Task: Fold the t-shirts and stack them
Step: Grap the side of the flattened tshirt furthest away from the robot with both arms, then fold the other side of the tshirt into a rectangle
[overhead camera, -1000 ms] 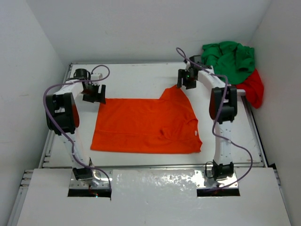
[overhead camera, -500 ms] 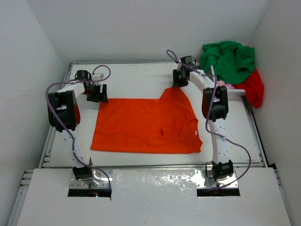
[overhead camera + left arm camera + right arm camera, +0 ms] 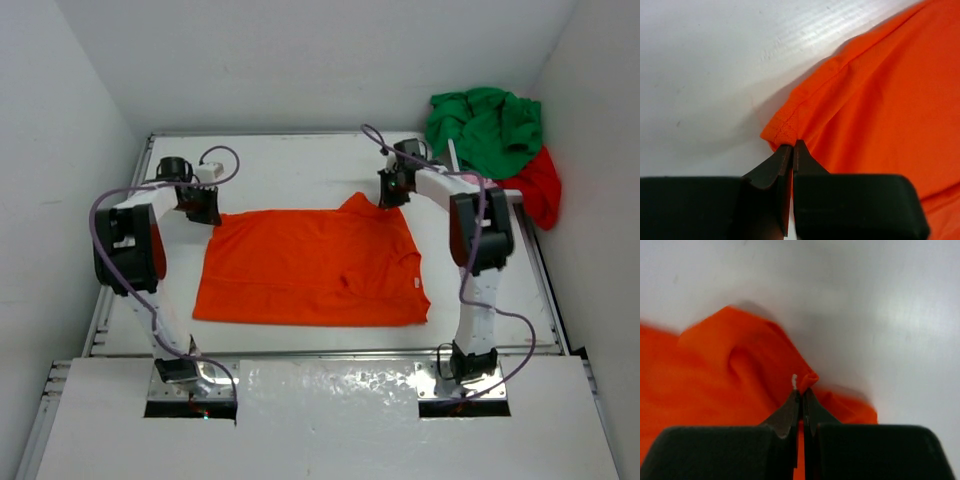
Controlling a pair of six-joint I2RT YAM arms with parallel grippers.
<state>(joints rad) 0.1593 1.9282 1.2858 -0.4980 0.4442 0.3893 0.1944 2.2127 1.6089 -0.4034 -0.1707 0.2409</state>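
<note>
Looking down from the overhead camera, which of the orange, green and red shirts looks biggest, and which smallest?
1. orange t-shirt, spread out flat.
2. green t-shirt, a crumpled heap at the far right.
3. red t-shirt, bunched beside it and partly hidden, so its real size is unsure.

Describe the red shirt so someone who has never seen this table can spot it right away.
Start at the white table and go to its far right corner. A crumpled heap lies there by the wall; the red shirt is its nearer part, bunched beside the green shirt, unlike the orange shirt spread flat mid-table.
</note>
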